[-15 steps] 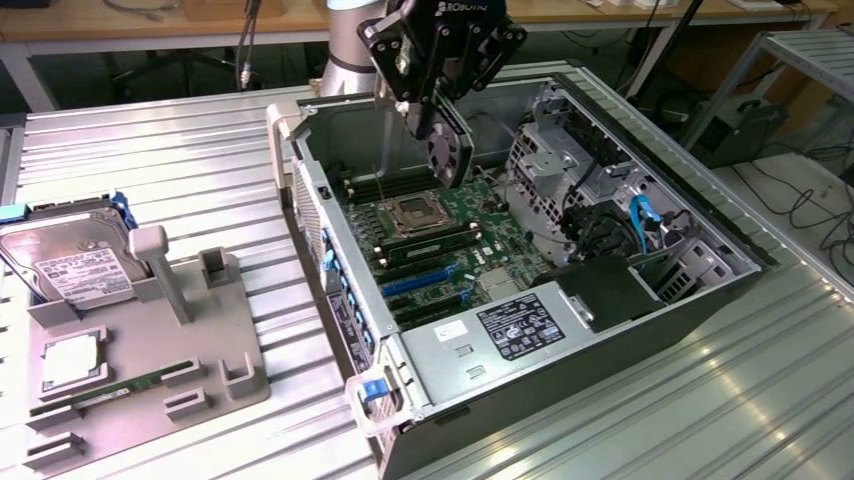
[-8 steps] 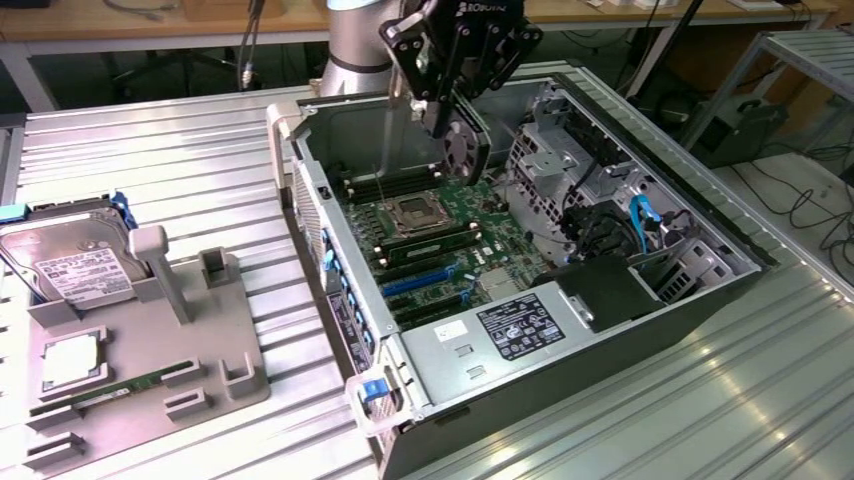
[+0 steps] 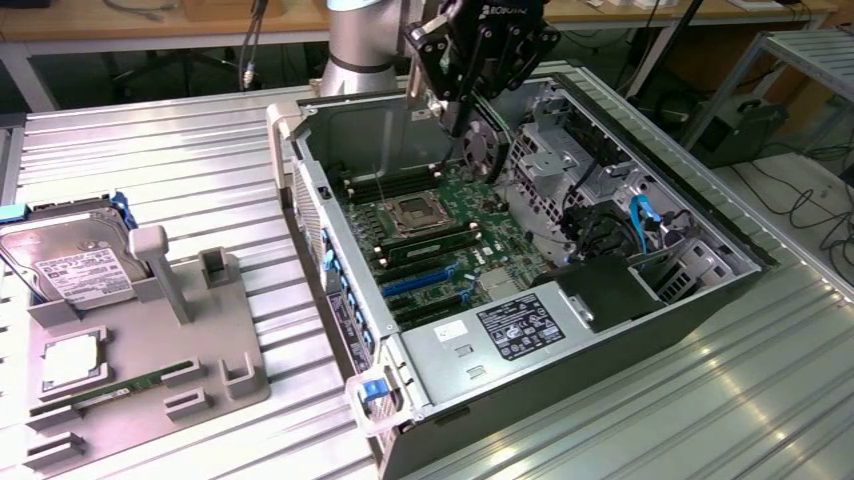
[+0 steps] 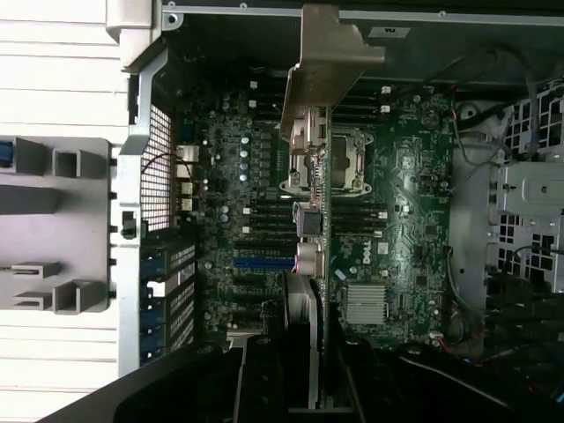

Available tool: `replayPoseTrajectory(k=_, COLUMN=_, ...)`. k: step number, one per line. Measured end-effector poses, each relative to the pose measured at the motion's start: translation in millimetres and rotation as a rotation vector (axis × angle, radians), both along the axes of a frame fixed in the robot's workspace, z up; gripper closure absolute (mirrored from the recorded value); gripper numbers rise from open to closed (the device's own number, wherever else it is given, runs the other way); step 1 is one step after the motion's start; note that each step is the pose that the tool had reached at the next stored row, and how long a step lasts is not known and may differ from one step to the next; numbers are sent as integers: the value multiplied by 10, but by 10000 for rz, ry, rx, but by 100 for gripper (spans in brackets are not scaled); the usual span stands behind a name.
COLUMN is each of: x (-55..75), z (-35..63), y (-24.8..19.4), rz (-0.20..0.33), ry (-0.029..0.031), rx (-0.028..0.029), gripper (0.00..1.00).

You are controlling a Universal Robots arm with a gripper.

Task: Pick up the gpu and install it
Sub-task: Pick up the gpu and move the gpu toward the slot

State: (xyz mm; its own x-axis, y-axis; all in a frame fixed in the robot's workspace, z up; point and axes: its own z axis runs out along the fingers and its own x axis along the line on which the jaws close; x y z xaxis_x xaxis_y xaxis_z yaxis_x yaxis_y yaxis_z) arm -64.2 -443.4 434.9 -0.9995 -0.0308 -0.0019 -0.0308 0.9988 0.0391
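The gpu (image 3: pixel 422 85) hangs edge-down above the open computer case (image 3: pixel 561 400), and my gripper (image 3: pixel 463 112) is shut on it. Its silvery end bracket points toward the case's far long side wall. In the wrist view the gpu (image 4: pixel 322 79) appears edge-on, with the bracket spreading wide at its far end and the green board edge running back to my gripper (image 4: pixel 304 374). Below it lies the motherboard (image 4: pixel 414 203) with the CPU socket (image 3: pixel 411 213) and the blue expansion slots (image 3: pixel 422 284). The card is clear of the board and touches no slot.
A grey fixture tray (image 3: pixel 200 370) at the exterior view's left holds a hard drive (image 3: pixel 74 265), a CPU (image 3: pixel 67 362) and a memory stick (image 3: pixel 118 391). Inside the case sit the power supply (image 3: pixel 514 335) and drive cages (image 3: pixel 574 150). The table (image 3: pixel 160 170) is ribbed metal.
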Motion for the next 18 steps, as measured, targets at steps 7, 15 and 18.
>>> replayPoseTrajectory(k=7, x=141, z=-51, y=0, rz=1, ry=-170, rx=0, gripper=73)
replayPoseTrajectory(k=15, x=261, z=-60, y=27, rz=26, ry=-174, rx=-2, gripper=73)
replayPoseTrajectory(k=18, x=295, z=-61, y=40, rz=26, ry=-175, rx=-2, gripper=73)
